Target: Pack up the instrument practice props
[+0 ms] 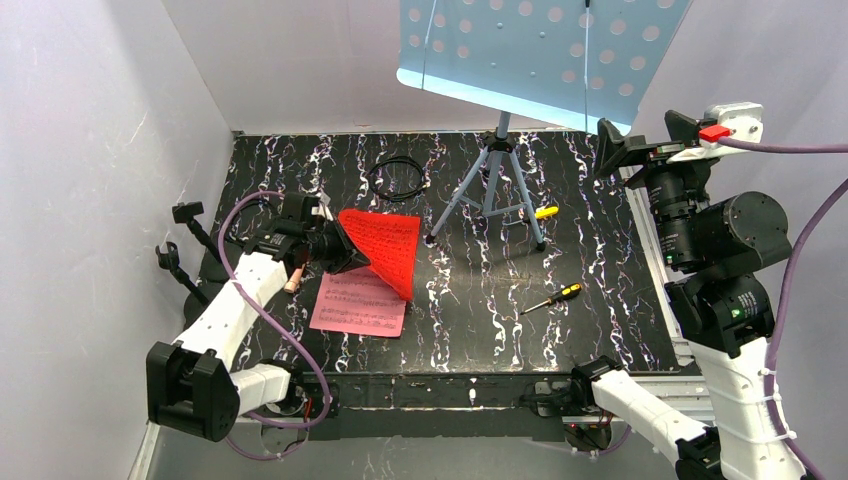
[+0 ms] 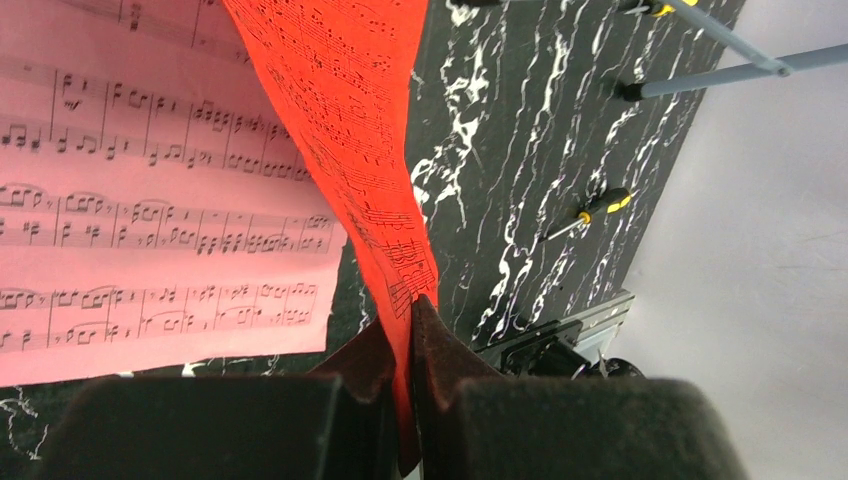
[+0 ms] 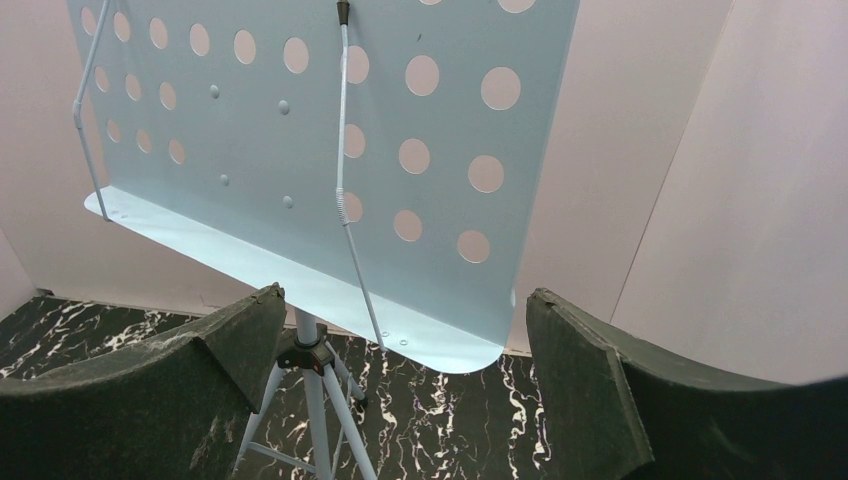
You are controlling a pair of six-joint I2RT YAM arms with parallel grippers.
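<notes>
My left gripper [image 1: 338, 246] is shut on the edge of a red sheet-music page [image 1: 388, 248], which it holds lifted and curling above the black marbled table [image 1: 600, 330]. In the left wrist view the red page [image 2: 340, 100] runs up from between the closed fingertips [image 2: 435, 335]. A pink sheet-music page [image 1: 360, 303] lies flat on the table just below it, also seen under the left gripper [image 2: 150, 200]. My right gripper [image 1: 617, 150] is raised at the right, open and holding nothing, and faces the music stand [image 3: 330, 150].
A light-blue perforated music stand [image 1: 540, 50] stands on a tripod [image 1: 490, 190] at the back centre. A black cable coil [image 1: 397, 178] lies behind the red page. Two yellow-handled screwdrivers [image 1: 545, 212] [image 1: 558, 296] lie right of centre. Two black posts [image 1: 187, 213] [image 1: 168, 258] stand by the left wall.
</notes>
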